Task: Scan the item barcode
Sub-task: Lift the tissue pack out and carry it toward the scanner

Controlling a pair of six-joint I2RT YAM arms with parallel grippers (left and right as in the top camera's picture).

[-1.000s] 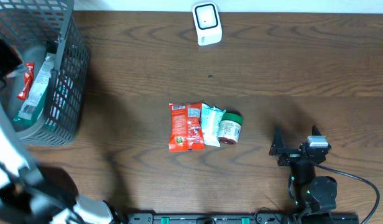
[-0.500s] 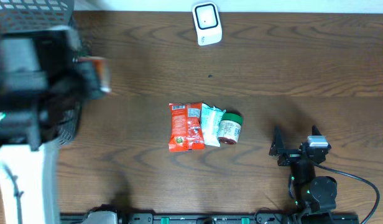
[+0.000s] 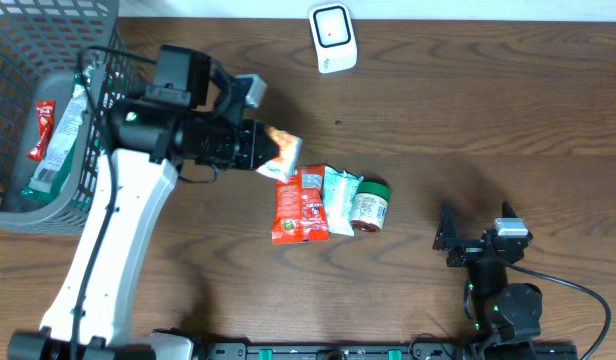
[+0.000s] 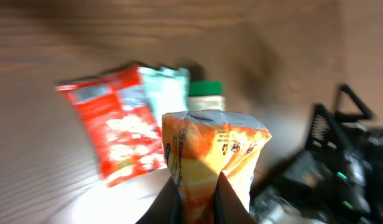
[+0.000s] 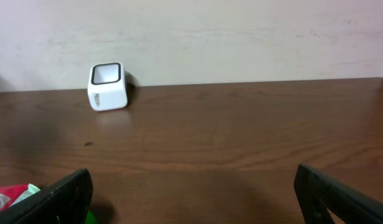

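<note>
Orange snack packet (image 4: 213, 155) hung over the table's middle, just by the red packet (image 3: 298, 205), pinched tight in the left gripper (image 3: 262, 149). Right gripper (image 5: 191, 199) sat spread wide, empty. We judged pickup done. The scanner (image 3: 332, 38) was well apart, so the scan was not yet done.

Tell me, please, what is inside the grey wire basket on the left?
A red packet and a green-and-white packet lie in the basket, partly overlapping. Anything beneath them is covered, so I cannot tell.
</note>
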